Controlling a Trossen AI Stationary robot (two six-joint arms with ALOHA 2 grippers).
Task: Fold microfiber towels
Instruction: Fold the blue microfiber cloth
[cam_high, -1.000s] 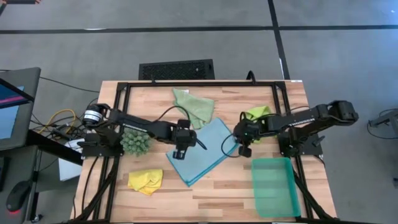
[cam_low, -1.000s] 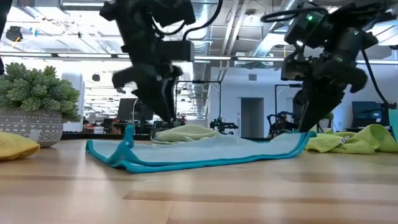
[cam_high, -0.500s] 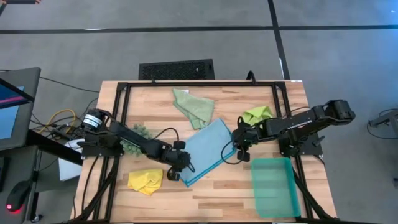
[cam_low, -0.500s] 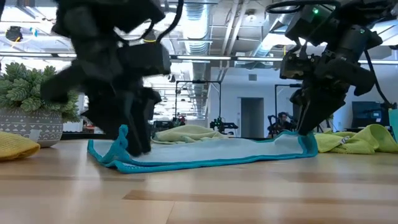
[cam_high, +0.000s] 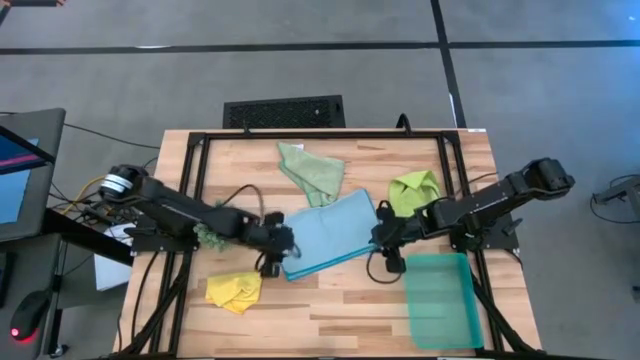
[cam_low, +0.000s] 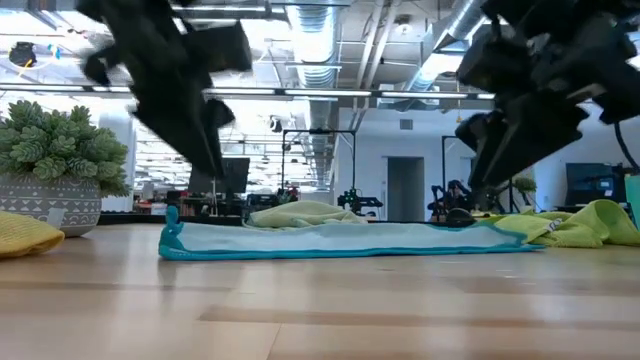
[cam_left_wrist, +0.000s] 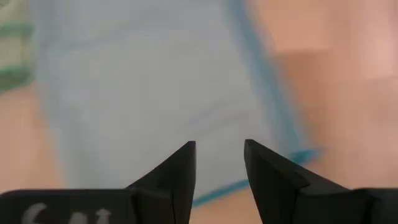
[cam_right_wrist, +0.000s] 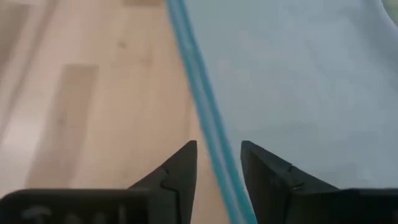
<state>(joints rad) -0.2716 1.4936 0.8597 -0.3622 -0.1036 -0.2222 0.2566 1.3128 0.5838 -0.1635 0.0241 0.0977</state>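
the light blue towel (cam_high: 325, 232) lies folded flat between the two grippers. the left gripper (cam_left_wrist: 219, 163) hovers over its edge, fingers slightly spread and empty. the right gripper (cam_right_wrist: 217, 160) hangs above the opposite hem, likewise parted, seemingly holding nothing. beyond them lies the sage towel (cam_high: 312, 172). a snagged hem on retreat could undo the fold.

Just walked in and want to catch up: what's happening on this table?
Two robot arms are folding a light blue towel in the table's middle. The left end effector is at its left end, the right end effector at its right, both open, neither gripping cloth. The towel lies flat. A sage green towel, a lime green towel and a yellow towel lie crumpled around it, unfolded.
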